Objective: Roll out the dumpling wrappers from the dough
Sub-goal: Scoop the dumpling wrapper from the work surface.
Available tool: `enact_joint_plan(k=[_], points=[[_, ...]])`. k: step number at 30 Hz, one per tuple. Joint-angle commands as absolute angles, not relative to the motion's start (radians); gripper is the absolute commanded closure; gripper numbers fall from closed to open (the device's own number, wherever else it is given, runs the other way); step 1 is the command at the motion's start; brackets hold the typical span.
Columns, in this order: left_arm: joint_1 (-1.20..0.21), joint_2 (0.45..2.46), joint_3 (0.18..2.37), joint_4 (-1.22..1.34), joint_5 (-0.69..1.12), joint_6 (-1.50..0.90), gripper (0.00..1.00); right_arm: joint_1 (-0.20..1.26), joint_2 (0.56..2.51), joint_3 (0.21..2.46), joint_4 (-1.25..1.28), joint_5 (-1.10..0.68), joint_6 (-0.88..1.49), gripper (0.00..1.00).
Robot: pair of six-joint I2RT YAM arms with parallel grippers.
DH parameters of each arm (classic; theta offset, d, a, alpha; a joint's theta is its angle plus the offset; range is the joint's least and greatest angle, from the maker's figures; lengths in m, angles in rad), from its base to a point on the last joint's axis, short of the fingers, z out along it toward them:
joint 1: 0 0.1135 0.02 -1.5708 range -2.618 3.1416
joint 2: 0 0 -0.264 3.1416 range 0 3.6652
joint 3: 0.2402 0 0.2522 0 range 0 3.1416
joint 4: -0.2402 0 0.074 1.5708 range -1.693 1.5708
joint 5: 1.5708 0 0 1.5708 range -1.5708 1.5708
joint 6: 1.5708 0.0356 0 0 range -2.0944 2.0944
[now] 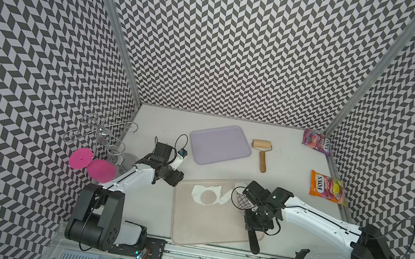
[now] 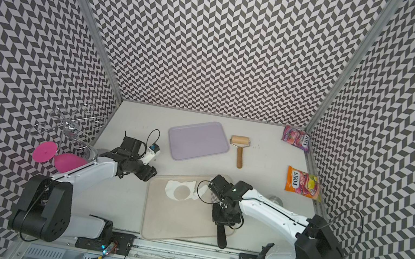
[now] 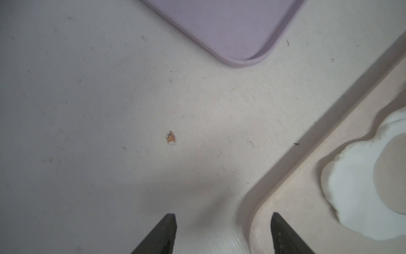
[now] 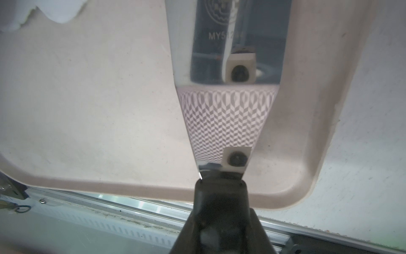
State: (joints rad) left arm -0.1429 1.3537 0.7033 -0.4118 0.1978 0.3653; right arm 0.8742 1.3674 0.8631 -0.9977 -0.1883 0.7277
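**Scraper clamped in right gripper; left gripper open, empty**

Scraper [image 4: 226,123]: right gripper [image 1: 256,224] is closed on its black handle. The handle points at the bench's front edge. The shiny blade lies low over the right side of the beige tray [image 1: 207,227] and mirrors the chevron wall. Can't tell whether the blade edge touches the tray.

Left gripper [image 3: 224,220]: jaws wide apart, nothing between them. It hangs over the beige tray's far-left corner, one fingertip over the rim, the other over bare bench [image 1: 148,205].

Dough [image 1: 197,191]: thin ragged white sheet with a round hole cut in it, lying flat in the far half of the beige tray. It sits just beside the scraper blade, on its left.

Wrapper [image 1: 241,184]: pale round patch at the tray's far-right corner, mostly hidden by the right wrist. Can't confirm what it is.

Beige tray sits against the bench's front edge, mid-width.

Purple tray [image 1: 219,145] is toward the far edge. The wooden roller [image 1: 261,150] lies just beside its right side, apart from both arms.

Two candy bags [image 1: 328,191] lie along the right edge.
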Motion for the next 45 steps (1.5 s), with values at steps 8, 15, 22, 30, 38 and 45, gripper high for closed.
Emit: enact_joint_plan(k=[8, 15, 22, 30, 38, 45], points=[[-0.135, 1.334, 0.698, -0.397, 0.213, 0.364, 0.29, 0.868, 1.352, 0.847, -0.915, -0.174, 0.765, 1.0], [-0.134, 1.334, 0.697, -0.397, 0.212, 0.363, 0.29, 0.859, 1.352, 0.773, -0.805, -0.127, 0.786, 1.0], [-0.132, 1.33, 0.696, -0.397, 0.213, 0.364, 0.29, 0.853, 1.354, 0.772, -0.749, -0.073, 0.763, 1.0], [-0.133, 1.33, 0.696, -0.397, 0.213, 0.364, 0.29, 0.854, 1.269, 0.768, -0.751, -0.047, 0.754, 1.0], [-0.133, 1.333, 0.698, -0.397, 0.215, 0.364, 0.29, 0.856, 1.19, 0.806, -0.805, -0.032, 0.732, 1.0], [-0.132, 1.332, 0.696, -0.394, 0.215, 0.363, 0.29, 0.856, 1.252, 0.967, -0.843, -0.021, 0.643, 1.0]])
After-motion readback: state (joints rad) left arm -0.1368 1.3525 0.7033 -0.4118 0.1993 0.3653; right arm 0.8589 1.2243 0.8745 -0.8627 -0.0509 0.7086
